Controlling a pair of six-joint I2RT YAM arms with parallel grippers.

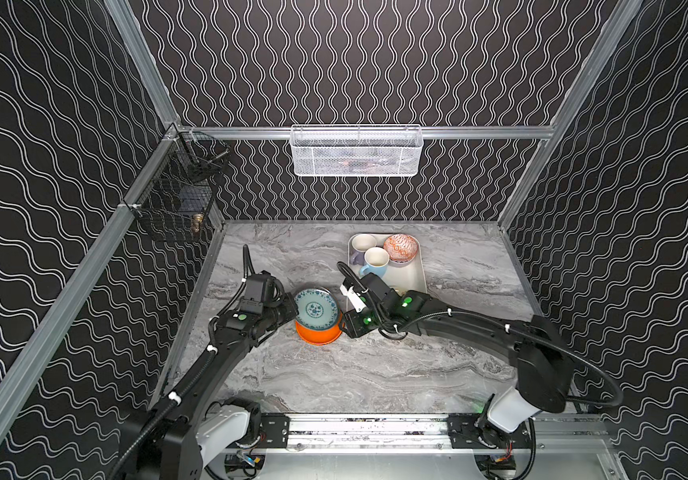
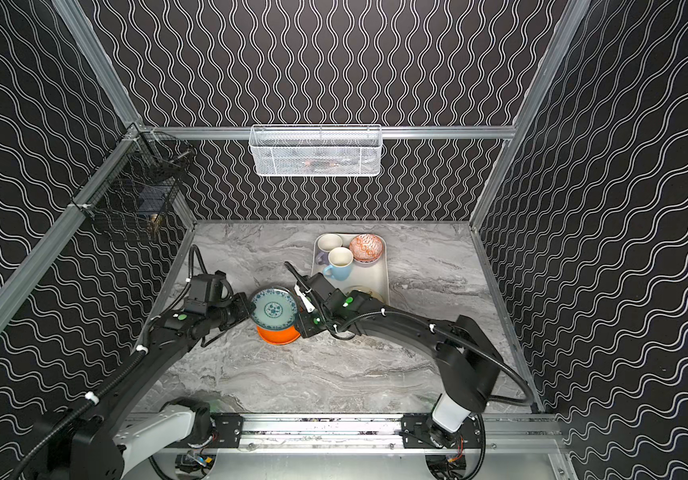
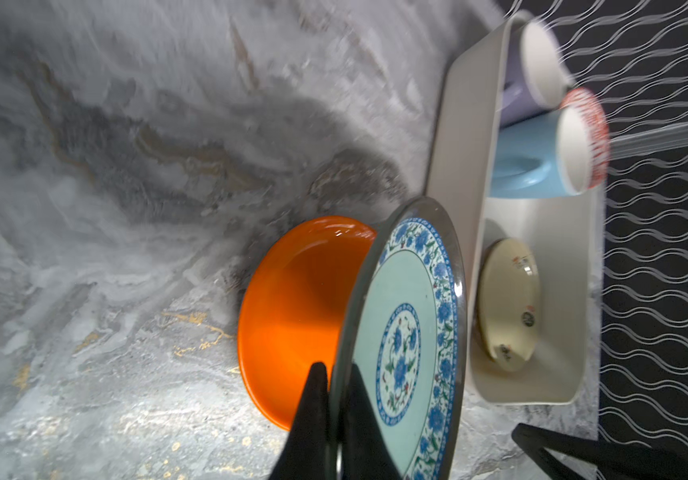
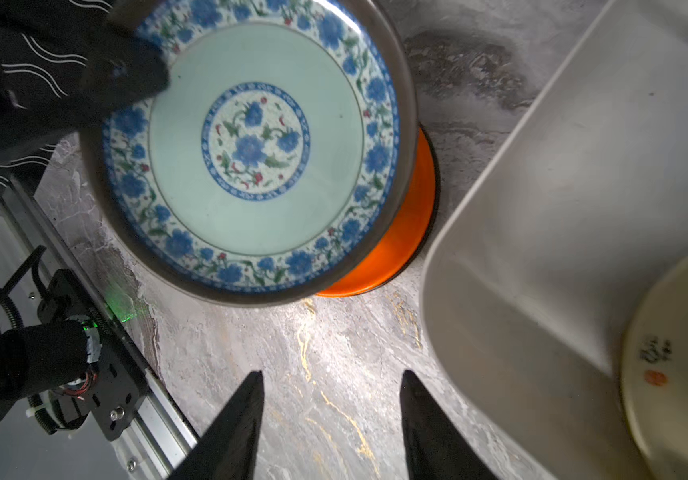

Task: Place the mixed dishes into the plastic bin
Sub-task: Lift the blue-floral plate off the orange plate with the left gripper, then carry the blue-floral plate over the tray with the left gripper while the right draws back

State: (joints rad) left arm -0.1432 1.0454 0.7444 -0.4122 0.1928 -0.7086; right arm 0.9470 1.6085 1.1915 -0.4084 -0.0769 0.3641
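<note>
Left gripper (image 3: 337,374) clamped on the rim of the blue-floral plate (image 1: 316,308), tilted over the orange plate (image 1: 318,334) on the counter (image 1: 354,374); right gripper (image 4: 331,378) jaws apart, empty, beside the plastic bin (image 1: 410,276), which holds lilac mug (image 1: 362,246), light-blue mug (image 1: 375,261), orange-patterned bowl (image 1: 400,247), pale yellow plate (image 3: 508,303).

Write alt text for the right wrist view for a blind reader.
A blue-floral plate, pinched at its rim by the left gripper's fingers, hangs over an orange plate on the marble tabletop. The right gripper's fingers stand open, empty, beside the cream bin holding a pale yellow plate.
</note>
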